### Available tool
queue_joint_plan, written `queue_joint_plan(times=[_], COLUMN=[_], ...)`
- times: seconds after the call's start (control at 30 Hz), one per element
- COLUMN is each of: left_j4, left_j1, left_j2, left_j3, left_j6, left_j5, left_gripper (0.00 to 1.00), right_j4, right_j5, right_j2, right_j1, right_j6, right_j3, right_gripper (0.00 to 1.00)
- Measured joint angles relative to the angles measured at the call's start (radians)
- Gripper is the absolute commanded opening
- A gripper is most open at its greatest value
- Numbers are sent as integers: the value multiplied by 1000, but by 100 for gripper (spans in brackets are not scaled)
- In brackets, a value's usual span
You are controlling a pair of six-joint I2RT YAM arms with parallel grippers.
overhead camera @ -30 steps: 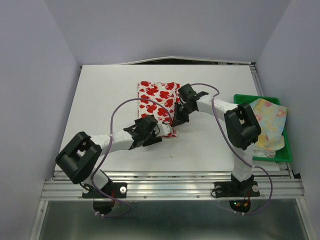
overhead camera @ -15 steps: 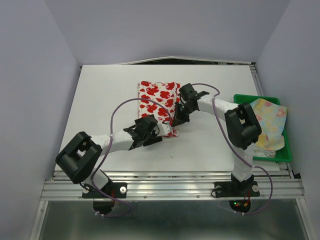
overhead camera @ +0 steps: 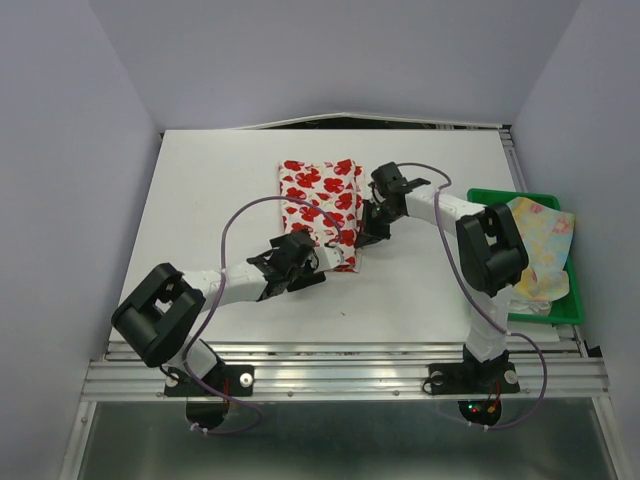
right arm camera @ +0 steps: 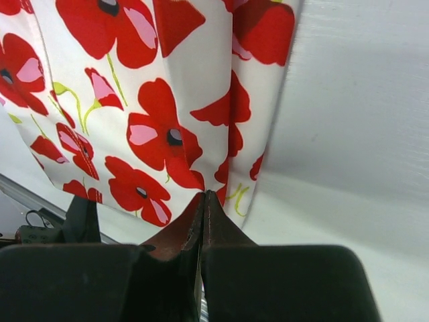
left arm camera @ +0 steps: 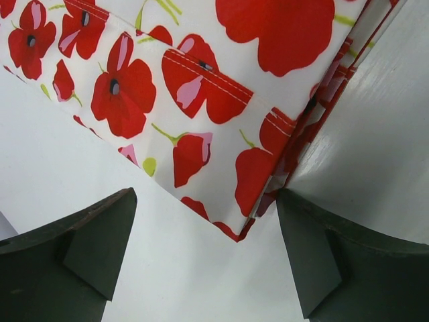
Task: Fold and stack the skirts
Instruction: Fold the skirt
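The white skirt with red flowers [overhead camera: 320, 200] lies folded into a narrow rectangle at the table's middle. My left gripper [overhead camera: 335, 258] is open at its near right corner; in the left wrist view that corner [left arm camera: 234, 201] lies flat on the table between the spread fingers [left arm camera: 206, 201], touching neither. My right gripper [overhead camera: 368, 235] is shut, its tips [right arm camera: 203, 194] pinching the red-flower skirt [right arm camera: 134, 100] close to its right edge. The pale yellow floral skirt [overhead camera: 540, 240] lies crumpled in the tray at the right.
The green plastic tray [overhead camera: 560, 312] sits at the table's right edge, beside the right arm's base. A purple cable loops over the table from each arm. Grey walls close in the left, right and back sides.
My right gripper has slid a little to the right, still at the red-flower skirt's right edge. The skirt's right side now lies straighter. The left gripper has held still, open.
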Motion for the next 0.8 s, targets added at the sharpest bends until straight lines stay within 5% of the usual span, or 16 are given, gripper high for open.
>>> queue_joint_plan(times=[0.8], left_j4=[-56], left_j1=[17], left_j2=[-43], left_j3=[-6], left_j6=[-7], left_j5=[94], left_gripper=[99], right_j4=[-6], right_j5=[-39], right_j2=[26], right_j1=[-19], right_j6=[-63], right_j3=[-80], right_gripper=[2])
